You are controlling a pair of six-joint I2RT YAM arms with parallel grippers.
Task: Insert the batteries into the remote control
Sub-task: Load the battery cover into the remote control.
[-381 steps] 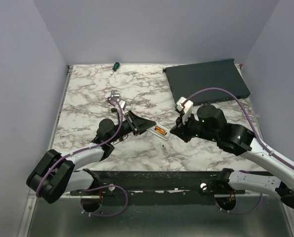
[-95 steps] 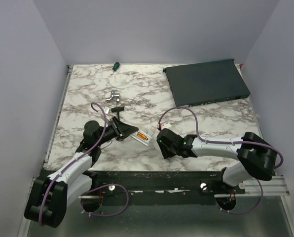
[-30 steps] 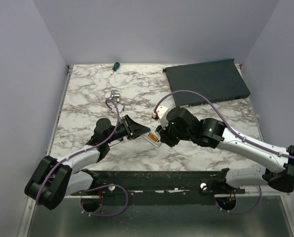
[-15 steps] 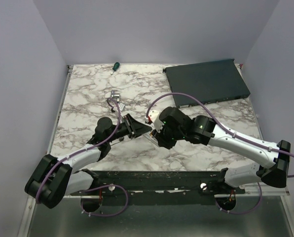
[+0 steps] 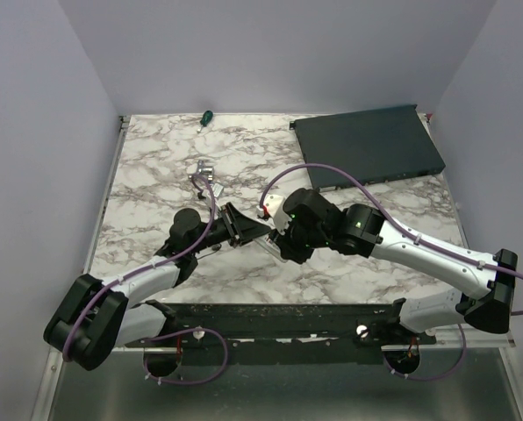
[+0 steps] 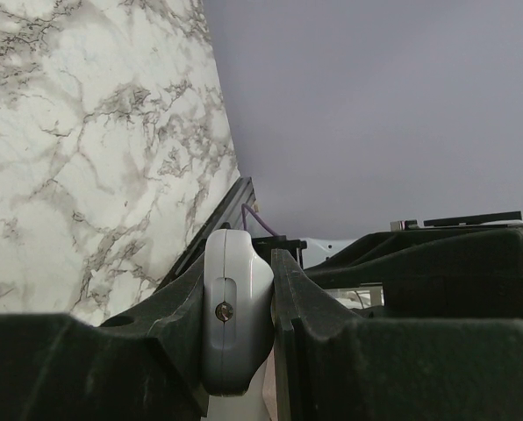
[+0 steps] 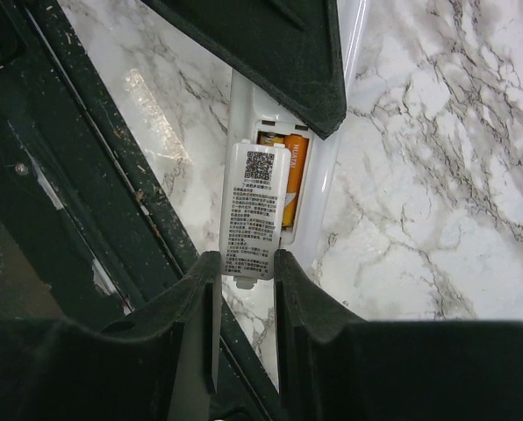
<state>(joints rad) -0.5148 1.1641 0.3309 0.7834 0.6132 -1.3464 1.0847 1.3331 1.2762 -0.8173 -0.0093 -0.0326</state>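
My left gripper [image 5: 247, 230] is shut on one end of the white remote control [image 6: 237, 320] and holds it on edge at the table's middle front. In the right wrist view the remote [image 7: 242, 114] lies with its battery bay open, and two batteries sit inside. My right gripper [image 7: 244, 263] is shut on the white labelled battery cover [image 7: 255, 206], which it holds over the bay and partly across it. From above the right gripper [image 5: 283, 244] partly hides the remote. I can make out two batteries.
A large dark flat box [image 5: 368, 145] lies at the back right. A green-handled screwdriver [image 5: 205, 117] lies at the back edge, and a silver bracket [image 5: 204, 168] behind my left gripper. A dark rail [image 5: 270, 314] runs along the table's near edge, close under my right gripper.
Over the last second my right gripper has moved left with the cover onto the remote held by my left gripper. In the last half second nothing has visibly moved.
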